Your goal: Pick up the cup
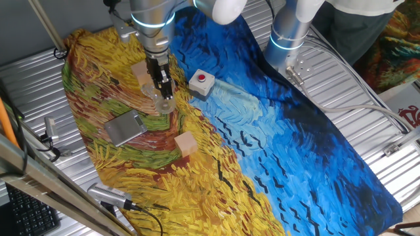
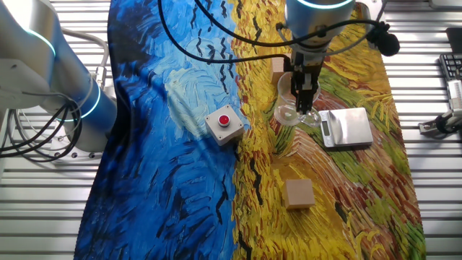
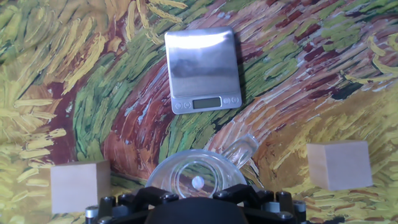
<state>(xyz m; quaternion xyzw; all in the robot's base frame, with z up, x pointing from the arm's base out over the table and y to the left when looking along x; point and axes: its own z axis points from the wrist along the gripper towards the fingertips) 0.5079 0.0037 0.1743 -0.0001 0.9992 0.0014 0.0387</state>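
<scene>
The cup (image 1: 163,103) is small, clear and has a side handle. It is over the yellow part of the painted cloth, between two tan cubes. It also shows in the other fixed view (image 2: 288,112). In the hand view the cup (image 3: 196,175) sits right below the hand, its handle pointing upper right. My gripper (image 1: 161,92) points straight down onto the cup. Its narrow fingers (image 2: 303,97) are closed on the cup's wall by the rim. I cannot tell whether the cup's base touches the cloth.
A flat grey metal box (image 1: 125,128) with a small display lies just beside the cup (image 3: 202,68). Tan cubes (image 1: 186,142) (image 1: 140,71) stand on either side. A box with a red button (image 1: 201,82) sits on the blue part. A second arm's base (image 1: 289,29) stands at the cloth's edge.
</scene>
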